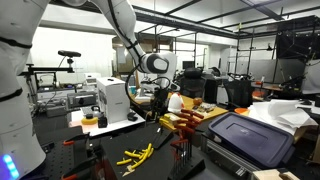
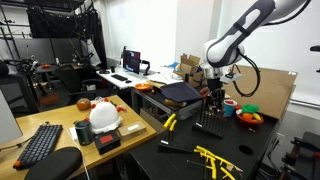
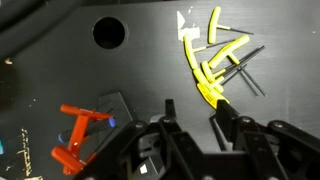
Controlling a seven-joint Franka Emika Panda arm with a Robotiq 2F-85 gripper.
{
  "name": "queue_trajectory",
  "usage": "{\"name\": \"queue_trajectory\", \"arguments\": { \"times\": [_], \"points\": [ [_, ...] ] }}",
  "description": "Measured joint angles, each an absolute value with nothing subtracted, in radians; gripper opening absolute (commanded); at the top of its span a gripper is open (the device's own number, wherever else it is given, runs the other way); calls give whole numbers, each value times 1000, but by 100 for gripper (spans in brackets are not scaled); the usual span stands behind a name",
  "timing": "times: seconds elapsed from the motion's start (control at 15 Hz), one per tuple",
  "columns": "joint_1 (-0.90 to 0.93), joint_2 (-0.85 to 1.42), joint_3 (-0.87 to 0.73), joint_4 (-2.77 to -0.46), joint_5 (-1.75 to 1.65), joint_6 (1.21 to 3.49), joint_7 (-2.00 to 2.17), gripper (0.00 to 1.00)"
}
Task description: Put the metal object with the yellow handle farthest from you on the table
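Observation:
Several metal tools with yellow handles [image 3: 213, 58] lie bunched on the dark table [image 3: 140, 70], their thin shafts pointing out to the side. The bunch also shows in both exterior views [image 1: 135, 155] [image 2: 215, 160]. One more yellow-handled tool [image 2: 170, 122] lies apart from it, nearer the bin. My gripper [image 3: 193, 112] hangs well above the table with its fingers spread and nothing between them. In the wrist view the lowest yellow handle ends just at my right fingertip. The gripper also shows in both exterior views [image 1: 160, 95] [image 2: 214, 98].
Red T-handled tools stand in a rack on the table beside the bunch, also seen in an exterior view [image 1: 185, 125]. A round hole [image 3: 108, 33] is in the tabletop. A dark blue lidded bin [image 1: 250, 140] stands at one end. A white plush toy [image 2: 104, 115] and keyboard [image 2: 40, 143] sit on a desk.

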State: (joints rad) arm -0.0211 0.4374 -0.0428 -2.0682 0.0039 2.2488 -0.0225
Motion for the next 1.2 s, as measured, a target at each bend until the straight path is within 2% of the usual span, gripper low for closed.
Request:
{"name": "queue_trajectory", "arguments": {
  "times": [0.13,0.27,0.53,1.2],
  "points": [
    [-32,409,-43,-2175,1,2398,-54,95],
    [-45,381,-42,-2264,1,2519,-82,100],
    [-75,310,-25,-2388,29,2630,-136,100],
    [-95,110,28,-2461,218,2564,-271,100]
  ]
}}
